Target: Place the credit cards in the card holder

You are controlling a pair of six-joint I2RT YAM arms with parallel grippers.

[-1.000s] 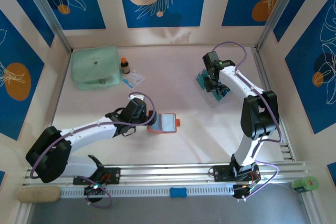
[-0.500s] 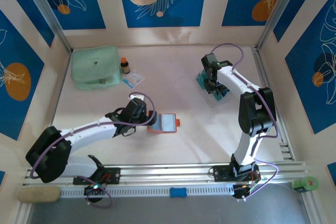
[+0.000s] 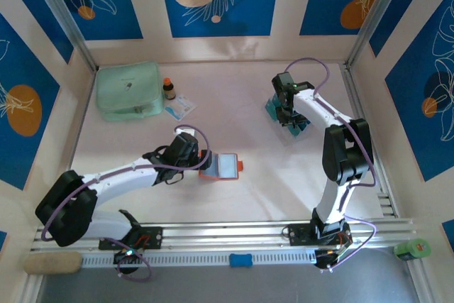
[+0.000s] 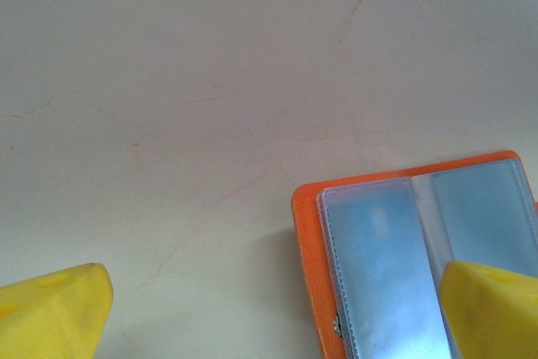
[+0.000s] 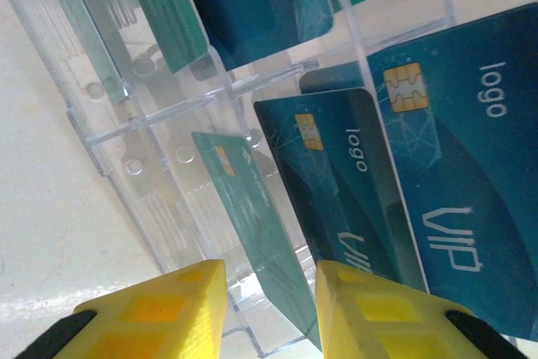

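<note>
Centre of table (image 3: 262, 147): bare, open passage between card holder (image 3: 221, 166) and credit cards (image 3: 272, 110).
Back-left corner: taken by mint-green pouch (image 3: 128, 90), bottle (image 3: 168, 89), packet (image 3: 179, 106).
Clear rack (image 5: 118, 124) slots: cards tilted, close-set; narrow gaps.
Between fingers of right gripper (image 5: 269, 300): one green card edge, gap beside it.
Left of card holder: bare table.

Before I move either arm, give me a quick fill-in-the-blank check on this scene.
The card holder lies ___, pockets up.
Its cover is ___.
The credit cards stand in a ___ plastic rack.
The right gripper has its jaws either side of a ___ card.
Missing: open; orange; clear; green.
</note>
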